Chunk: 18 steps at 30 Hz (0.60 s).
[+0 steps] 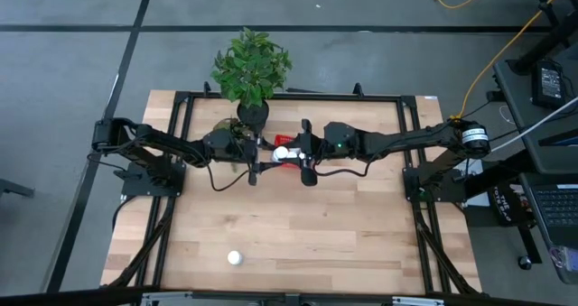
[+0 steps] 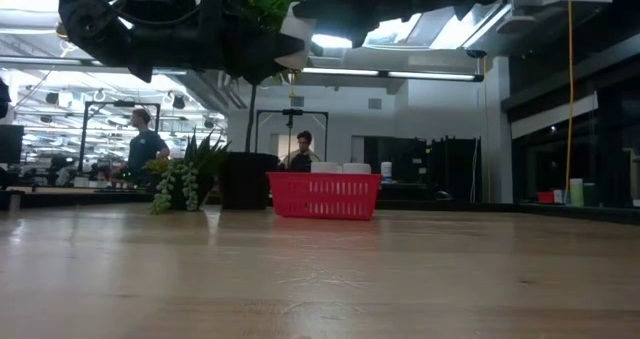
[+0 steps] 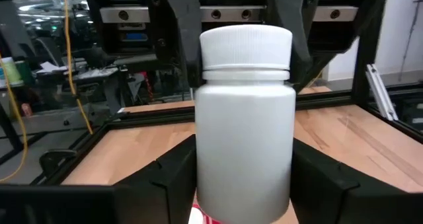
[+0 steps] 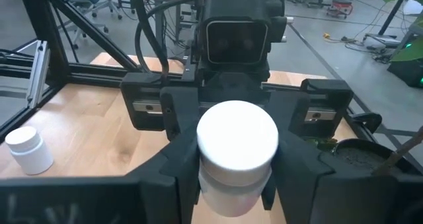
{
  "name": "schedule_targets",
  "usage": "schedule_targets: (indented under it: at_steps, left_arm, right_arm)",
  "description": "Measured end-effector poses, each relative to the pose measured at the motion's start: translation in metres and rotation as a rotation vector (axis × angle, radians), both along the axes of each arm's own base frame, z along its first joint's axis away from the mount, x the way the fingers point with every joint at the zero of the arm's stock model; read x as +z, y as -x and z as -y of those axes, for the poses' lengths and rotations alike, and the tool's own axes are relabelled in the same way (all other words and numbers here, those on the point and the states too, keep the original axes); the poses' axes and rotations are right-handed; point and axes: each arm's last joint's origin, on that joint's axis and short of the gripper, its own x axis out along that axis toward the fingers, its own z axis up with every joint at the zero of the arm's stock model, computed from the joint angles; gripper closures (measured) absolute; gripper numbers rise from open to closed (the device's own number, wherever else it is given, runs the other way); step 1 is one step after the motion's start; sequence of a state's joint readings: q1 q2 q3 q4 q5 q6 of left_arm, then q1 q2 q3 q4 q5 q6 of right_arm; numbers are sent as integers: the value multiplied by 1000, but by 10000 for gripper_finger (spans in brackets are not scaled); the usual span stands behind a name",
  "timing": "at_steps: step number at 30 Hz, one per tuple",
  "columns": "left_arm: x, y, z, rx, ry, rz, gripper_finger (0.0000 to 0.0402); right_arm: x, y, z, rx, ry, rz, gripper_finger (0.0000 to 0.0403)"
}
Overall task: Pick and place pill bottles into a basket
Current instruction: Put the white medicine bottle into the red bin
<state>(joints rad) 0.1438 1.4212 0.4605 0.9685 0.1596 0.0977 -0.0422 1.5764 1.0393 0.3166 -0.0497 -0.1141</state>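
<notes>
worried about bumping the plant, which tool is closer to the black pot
Left. The left tool sits right beside the plant pot, toward the table's middle; the right tool faces it from farther to the right.

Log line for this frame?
right hand: gripping small white capped pill bottle | left hand: flanking it | where: above red mesh basket | loose: another white bottle on wooden table

High view: straight down over whole table (image 1: 298, 225). Low view: tabletop height, level, facing red basket (image 2: 323, 195) and room behind. Both wrist views: very close, facing each other, sharing one pill bottle (image 3: 244, 118) between fingers (image 3: 168, 184).
</notes>
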Motion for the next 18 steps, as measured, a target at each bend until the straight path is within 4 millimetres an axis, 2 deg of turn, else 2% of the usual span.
schedule_targets:
  at_steps: [9,18]
  left_arm:
    - [6,7,2,-40,-28,-49,186]
    - [25,34,-2,21,-67,-138,189]
  right_arm:
    - [-1,0,4,1,-8,-7,254]
    - [-1,2,23,0,-18,-8,254]
